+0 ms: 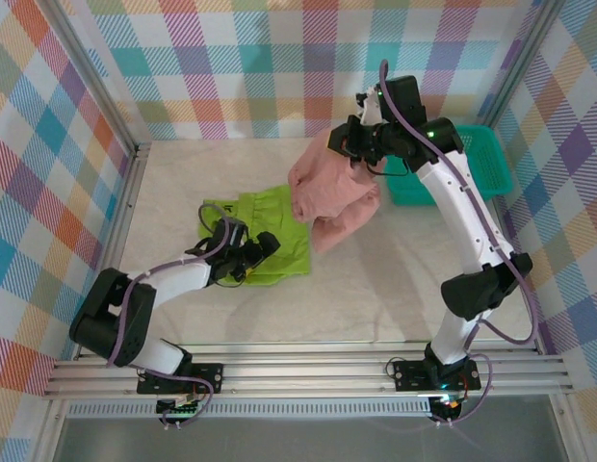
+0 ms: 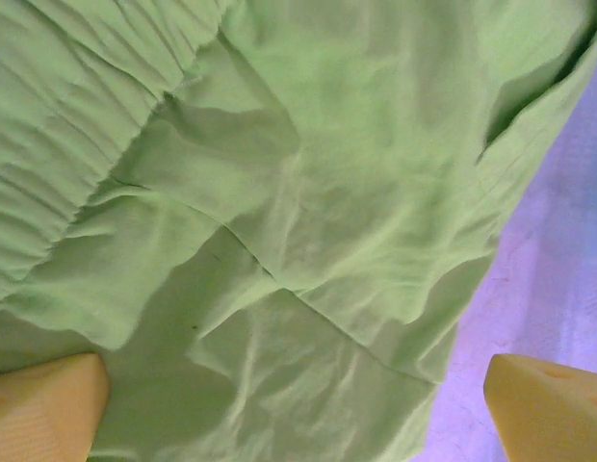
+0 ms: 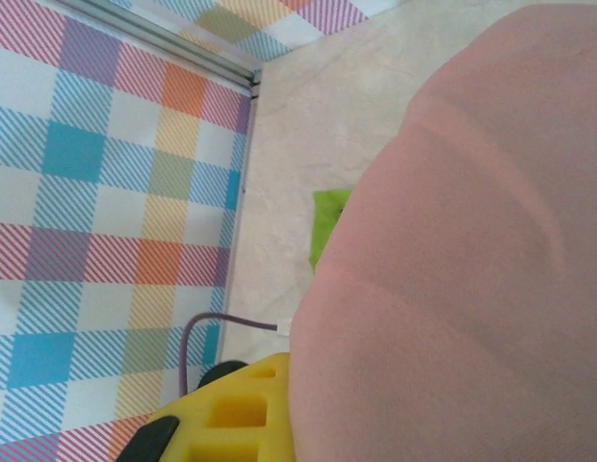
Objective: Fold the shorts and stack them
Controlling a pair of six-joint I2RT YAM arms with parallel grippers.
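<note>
The lime green shorts [image 1: 260,231] lie flat on the white table, left of centre. My left gripper [image 1: 252,254] hovers low over their near part, open; its yellow fingertips [image 2: 43,409] frame the wrinkled green fabric [image 2: 279,212] with nothing between them. The dusty salmon pink shorts [image 1: 332,197] hang bunched in the air from my right gripper [image 1: 341,144], which is shut on their top edge. Their lower part droops over the right edge of the green pair. In the right wrist view the pink shorts [image 3: 462,260] cover the jaws, beside one yellow finger [image 3: 231,414].
A teal mesh basket [image 1: 472,159] stands at the back right, behind the right arm. Checked walls with metal posts [image 1: 135,149] close in the back and sides. Bare white tabletop [image 1: 395,289] spreads across the front and right.
</note>
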